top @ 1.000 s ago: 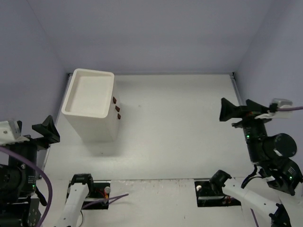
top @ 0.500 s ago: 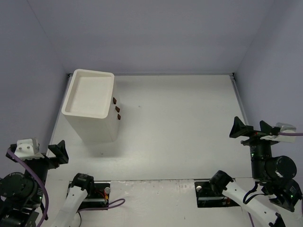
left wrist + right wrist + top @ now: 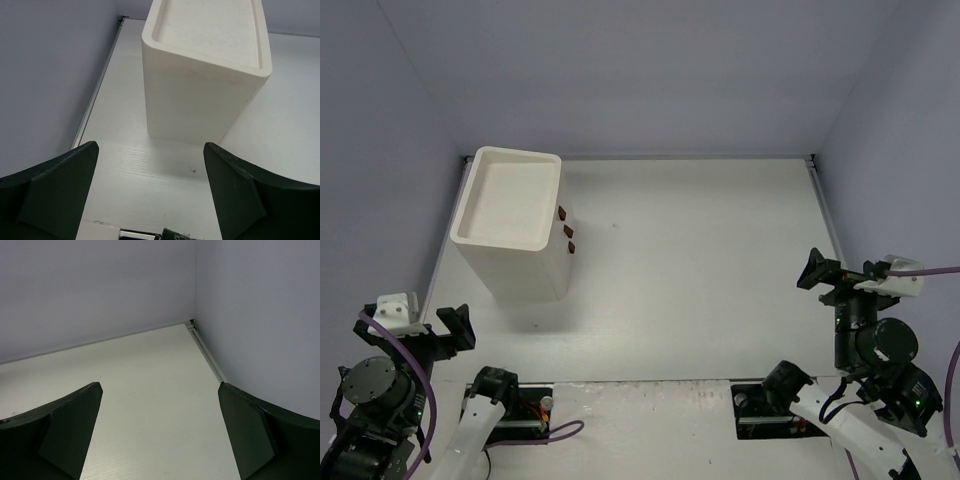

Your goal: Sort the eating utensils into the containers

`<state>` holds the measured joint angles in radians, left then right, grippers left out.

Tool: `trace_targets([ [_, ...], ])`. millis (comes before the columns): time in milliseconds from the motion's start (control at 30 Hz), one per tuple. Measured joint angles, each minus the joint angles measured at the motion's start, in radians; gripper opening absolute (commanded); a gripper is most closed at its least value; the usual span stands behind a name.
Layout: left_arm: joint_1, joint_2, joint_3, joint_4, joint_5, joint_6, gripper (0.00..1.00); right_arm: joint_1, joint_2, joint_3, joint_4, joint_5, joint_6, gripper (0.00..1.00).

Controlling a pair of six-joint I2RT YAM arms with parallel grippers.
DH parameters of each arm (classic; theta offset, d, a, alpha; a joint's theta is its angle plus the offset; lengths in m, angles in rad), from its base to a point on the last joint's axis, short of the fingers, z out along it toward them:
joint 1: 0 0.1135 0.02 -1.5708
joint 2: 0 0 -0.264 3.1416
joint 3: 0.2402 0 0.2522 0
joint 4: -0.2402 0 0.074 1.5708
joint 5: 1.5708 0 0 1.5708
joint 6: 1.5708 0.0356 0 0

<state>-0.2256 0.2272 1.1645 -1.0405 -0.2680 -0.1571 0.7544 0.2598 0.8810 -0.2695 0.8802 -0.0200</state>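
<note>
Left hand (image 3: 150,149), right hand (image 3: 160,386) drew back, both wide, empty; one drawer unit (image 3: 515,268); three handles (image 3: 567,231).

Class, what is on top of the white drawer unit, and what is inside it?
The white drawer unit has a bare recessed top; its walls hide whatever lies inside.

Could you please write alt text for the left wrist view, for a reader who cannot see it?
A tall white box stands on a white table, its recessed top facing up, framed by the left gripper's two dark fingers, which are wide apart and hold nothing. A lilac wall runs along the left.
</note>
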Motion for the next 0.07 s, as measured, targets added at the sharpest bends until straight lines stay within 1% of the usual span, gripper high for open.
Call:
trace_targets([
  [67,0.000,0.002,0.000,0.000,0.000,-0.003,0.83,0.000,0.005,-0.010,0.000,-0.003,0.002,1.00],
])
